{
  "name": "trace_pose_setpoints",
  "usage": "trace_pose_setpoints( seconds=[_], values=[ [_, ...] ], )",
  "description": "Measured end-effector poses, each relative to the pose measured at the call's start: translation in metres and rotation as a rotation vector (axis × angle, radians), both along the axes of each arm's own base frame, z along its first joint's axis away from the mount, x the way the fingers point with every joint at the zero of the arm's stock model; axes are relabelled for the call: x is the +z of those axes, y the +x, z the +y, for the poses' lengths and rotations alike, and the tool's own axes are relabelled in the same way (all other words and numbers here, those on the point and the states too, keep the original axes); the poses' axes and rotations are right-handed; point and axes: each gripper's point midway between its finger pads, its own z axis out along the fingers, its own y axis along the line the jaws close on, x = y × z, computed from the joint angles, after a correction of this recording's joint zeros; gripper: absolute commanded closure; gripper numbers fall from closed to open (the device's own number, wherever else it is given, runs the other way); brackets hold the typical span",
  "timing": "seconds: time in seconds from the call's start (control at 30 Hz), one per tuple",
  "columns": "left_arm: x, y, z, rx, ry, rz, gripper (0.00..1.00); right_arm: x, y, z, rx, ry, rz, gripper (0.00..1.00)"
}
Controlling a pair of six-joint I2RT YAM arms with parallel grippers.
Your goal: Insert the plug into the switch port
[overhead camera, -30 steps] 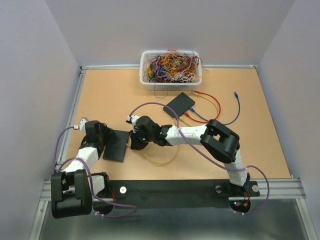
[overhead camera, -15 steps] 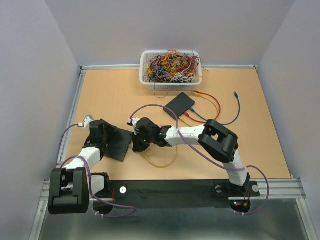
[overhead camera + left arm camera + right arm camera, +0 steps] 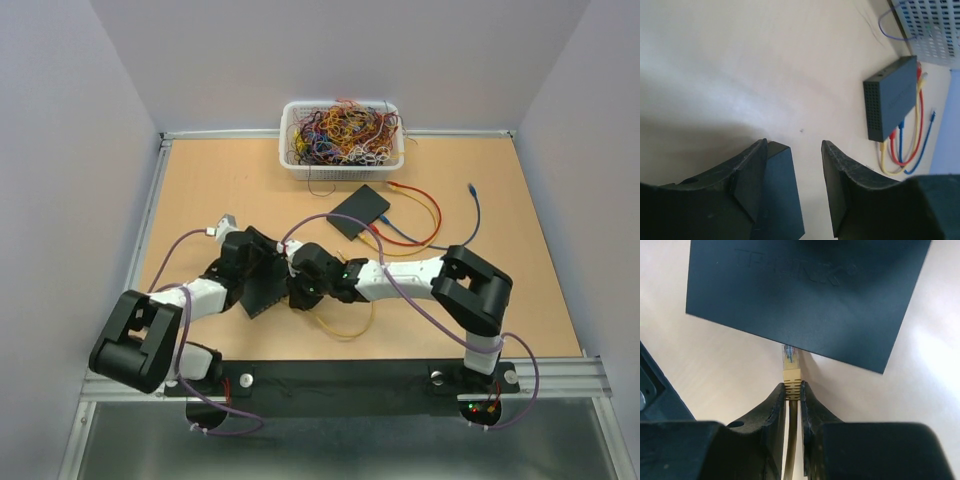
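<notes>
A black switch (image 3: 264,287) lies on the wooden table between my two grippers. My left gripper (image 3: 248,266) is at its left end. In the left wrist view its jaws (image 3: 793,146) stand open around a corner of the switch (image 3: 782,195), which rests against the left finger; bare table shows between it and the right finger. My right gripper (image 3: 792,386) is shut on the yellow plug (image 3: 791,371). The plug's clear tip points at the near edge of the switch (image 3: 805,295) and just reaches it. The port itself is hidden. The plug's yellow cable (image 3: 345,325) loops behind.
A second black switch (image 3: 358,211) lies further back with red, blue and yellow cables plugged in; it also appears as a dark box (image 3: 890,102) in the left wrist view. A white basket (image 3: 342,135) of tangled cables stands at the back edge.
My left arm has swung right and forward, and the switch has shifted right and turned with it. The right gripper has moved slightly right with the plug, staying at the switch's edge.
</notes>
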Motion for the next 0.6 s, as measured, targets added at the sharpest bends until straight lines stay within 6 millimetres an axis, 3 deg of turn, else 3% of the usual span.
trace_pose_setpoints(
  seconds=[0.27, 0.43, 0.6],
  values=[
    [0.007, 0.002, -0.071, -0.114, -0.122, -0.009, 0.42, 0.001, 0.007, -0.037, -0.065, -0.032, -0.023, 1.0],
    [0.007, -0.009, -0.106, -0.202, -0.202, 0.024, 0.42, 0.002, 0.051, -0.079, -0.204, -0.053, -0.052, 1.0],
    [0.008, -0.011, -0.114, -0.225, -0.235, 0.037, 0.42, 0.001, 0.086, -0.111, -0.311, -0.088, -0.091, 1.0]
  ],
)
